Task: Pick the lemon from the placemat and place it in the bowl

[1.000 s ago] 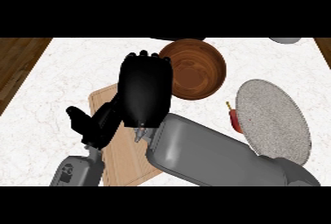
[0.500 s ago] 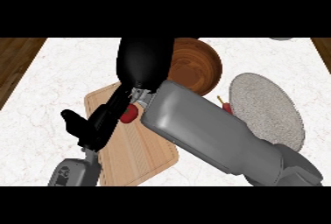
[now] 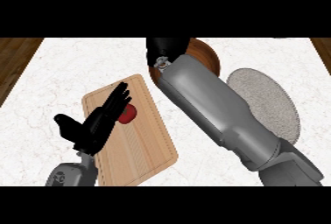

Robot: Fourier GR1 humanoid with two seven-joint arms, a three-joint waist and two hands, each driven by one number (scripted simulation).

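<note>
1. The lemon does not show in the head view, and where it lies cannot be told.
2. The round grey placemat lies towards the bench's right edge, its left part hidden under the right forearm.
3. The brown wooden bowl stands near the middle of the bench's far edge, just beside the placemat's far left rim.
4. The right hand hangs over the bowl's left half, cut off by the top of the view; whether it holds anything cannot be told.
5. The grey right forearm runs as a diagonal from the view's lower right corner up to the bowl.
6. A wooden cutting board lies tilted on the left half of the bench, reaching towards the near edge.
7. A small red fruit sits on the board's far half; its kind cannot be told.
8. The left hand stands spread wide over the board's left edge, fingers straight and pointing to the far right, their tips partly covering the red fruit, thumb out to the left, holding nothing.
9. Dark wood flooring shows beyond the bench's left edge.
</note>
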